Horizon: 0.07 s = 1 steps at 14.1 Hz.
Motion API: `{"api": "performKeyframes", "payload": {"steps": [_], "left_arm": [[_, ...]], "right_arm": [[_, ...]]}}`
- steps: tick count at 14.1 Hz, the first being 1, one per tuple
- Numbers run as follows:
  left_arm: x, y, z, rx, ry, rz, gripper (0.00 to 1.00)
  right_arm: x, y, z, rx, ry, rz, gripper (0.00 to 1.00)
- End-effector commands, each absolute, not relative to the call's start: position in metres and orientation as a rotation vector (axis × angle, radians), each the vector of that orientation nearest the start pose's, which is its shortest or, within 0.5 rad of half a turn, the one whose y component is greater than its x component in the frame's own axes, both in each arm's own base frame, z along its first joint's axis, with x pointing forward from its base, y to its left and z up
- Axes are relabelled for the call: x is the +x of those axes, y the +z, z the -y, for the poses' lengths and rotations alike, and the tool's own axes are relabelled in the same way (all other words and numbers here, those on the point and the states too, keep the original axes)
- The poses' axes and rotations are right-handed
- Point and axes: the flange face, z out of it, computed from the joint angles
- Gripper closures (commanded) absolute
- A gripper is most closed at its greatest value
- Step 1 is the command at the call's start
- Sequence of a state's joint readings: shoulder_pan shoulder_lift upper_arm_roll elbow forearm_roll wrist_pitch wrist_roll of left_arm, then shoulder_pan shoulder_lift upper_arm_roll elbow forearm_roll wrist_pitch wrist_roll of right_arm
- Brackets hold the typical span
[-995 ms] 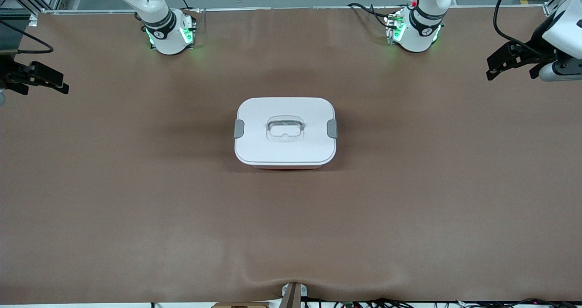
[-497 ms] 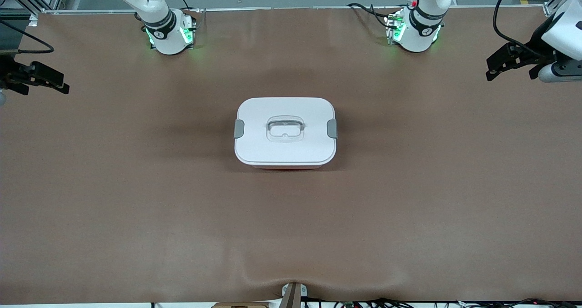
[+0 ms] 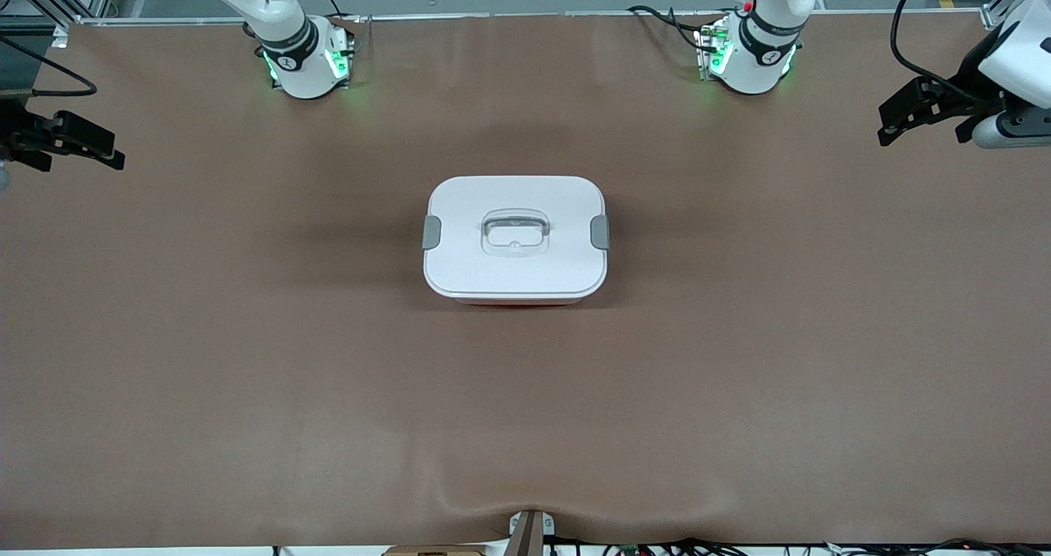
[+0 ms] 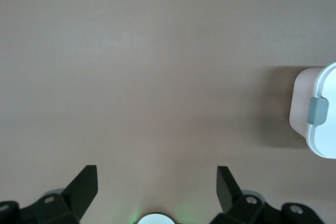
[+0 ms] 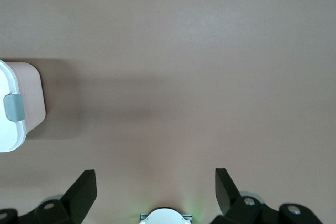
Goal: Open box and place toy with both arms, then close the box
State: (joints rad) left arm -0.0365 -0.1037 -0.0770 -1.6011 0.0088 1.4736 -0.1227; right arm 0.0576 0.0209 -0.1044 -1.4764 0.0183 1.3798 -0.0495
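Sitting mid-tabletop (image 3: 246, 375), the box (image 3: 515, 240) stays lidded, clips fastened. Left gripper (image 3: 899, 121) at two o'clock, right gripper (image 3: 98, 152) at ten, jaws apart, wait over bare tabletop; no toy visible.

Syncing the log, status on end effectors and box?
Left end effector and right end effector open, empty, at table ends. Box lidded, mid-table. Toy not visible.

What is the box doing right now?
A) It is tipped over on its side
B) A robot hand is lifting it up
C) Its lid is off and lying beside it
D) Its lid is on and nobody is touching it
D: the white lid sits flat on the box, and the left gripper and right gripper wait open out at the table's two ends.
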Motion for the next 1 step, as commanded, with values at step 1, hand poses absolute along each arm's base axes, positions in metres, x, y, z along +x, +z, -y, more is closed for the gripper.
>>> {"api": "performKeyframes", "payload": {"steps": [1], "left_arm": [[0.5083,0.6635,0.0589,-3.126,0.039,0.006,0.0]], "right_arm": [[0.537,0.6482,0.0206,-3.116,0.178,0.004,0.0]]}}
